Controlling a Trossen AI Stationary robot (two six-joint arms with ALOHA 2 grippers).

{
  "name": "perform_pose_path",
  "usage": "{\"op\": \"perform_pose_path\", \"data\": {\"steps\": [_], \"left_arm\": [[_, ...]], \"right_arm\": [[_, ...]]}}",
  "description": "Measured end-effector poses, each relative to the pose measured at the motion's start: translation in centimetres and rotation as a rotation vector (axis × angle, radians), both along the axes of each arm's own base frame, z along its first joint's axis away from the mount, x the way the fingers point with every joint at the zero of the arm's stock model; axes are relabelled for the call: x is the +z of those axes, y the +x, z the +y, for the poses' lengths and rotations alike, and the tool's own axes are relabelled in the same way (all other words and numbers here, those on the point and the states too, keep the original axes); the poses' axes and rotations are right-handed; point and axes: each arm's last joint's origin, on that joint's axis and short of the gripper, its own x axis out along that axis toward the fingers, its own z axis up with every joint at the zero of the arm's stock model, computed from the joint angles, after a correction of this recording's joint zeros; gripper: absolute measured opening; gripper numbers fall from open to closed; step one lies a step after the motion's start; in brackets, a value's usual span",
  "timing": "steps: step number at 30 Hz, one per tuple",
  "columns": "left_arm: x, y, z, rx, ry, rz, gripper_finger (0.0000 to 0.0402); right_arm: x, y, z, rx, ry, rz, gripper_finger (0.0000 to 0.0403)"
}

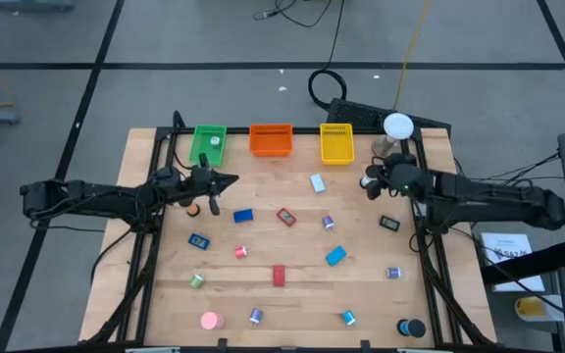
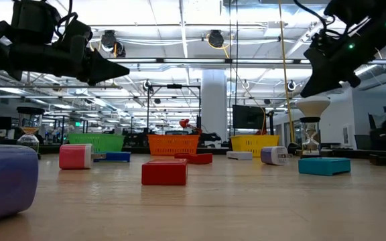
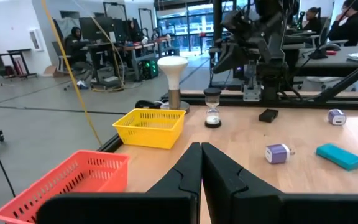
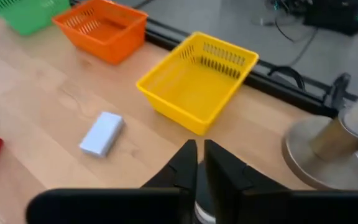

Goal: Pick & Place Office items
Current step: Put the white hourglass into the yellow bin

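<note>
**Both hands raised and empty over the far half of the tabletop**

Above the far-left part of the wooden tabletop (image 1: 292, 294), just in front of the green plastic tray (image 1: 208, 143), the left hand (image 1: 226, 180) is held clear of the surface with its two dark fingers (image 3: 229, 180) pressed together and nothing between them. Near the far-right corner, beside the white ball on a metal stand (image 1: 397, 127) and a small hourglass (image 3: 212, 116), the right hand (image 1: 369, 183) is held at a similar height; its fingers (image 4: 224, 168) are seen almost together with only a thin slit between them, and nothing is gripped.

Along the far edge, three mesh trays are lined up: the green one, an orange plastic tray (image 1: 271, 139) and a yellow plastic tray (image 1: 336, 143). A small white piece is seen inside the green tray; the yellow tray is seen bare in the right wrist view.

The small office items are spread over the middle and near parts of the tabletop, all apart from both hands. A pale blue-white block (image 1: 317, 182) is found just in front of the yellow tray. A dark blue block (image 1: 242, 216), a red flat piece (image 1: 285, 217) and a purple-and-white roll (image 1: 328, 223) are lined across the middle. A small black block (image 1: 389, 223) is seen towards the right edge. Nearer the front, a teal block (image 1: 335, 256), a red block (image 1: 279, 277), a green roll (image 1: 196, 280) and a pink cylinder (image 1: 211, 320) are laid out, and a black roll (image 1: 412, 328) sits at the near-right corner.
</note>
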Motion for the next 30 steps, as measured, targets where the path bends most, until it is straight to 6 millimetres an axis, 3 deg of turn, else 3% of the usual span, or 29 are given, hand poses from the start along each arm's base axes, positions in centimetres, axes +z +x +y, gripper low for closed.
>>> {"op": "perform_pose_path", "data": {"steps": [13, 23, 30], "left_arm": [[0.0, 0.0, 0.0, -0.001, 0.0, 0.0, 0.001], [0.0, 0.0, 0.0, -0.002, 0.0, 0.001, 0.001], [0.0, 0.0, 0.0, -0.002, 0.0, 0.001, 0.001]], "right_arm": [[2.4, 0.1, -1.4, -0.077, 0.243, 0.061, 0.02], [-0.6, 2.4, -3.3, -0.123, 0.336, 0.257, 0.0316], [-1.2, 2.7, -4.6, -0.063, 0.329, 0.32, 0.0347]]}}
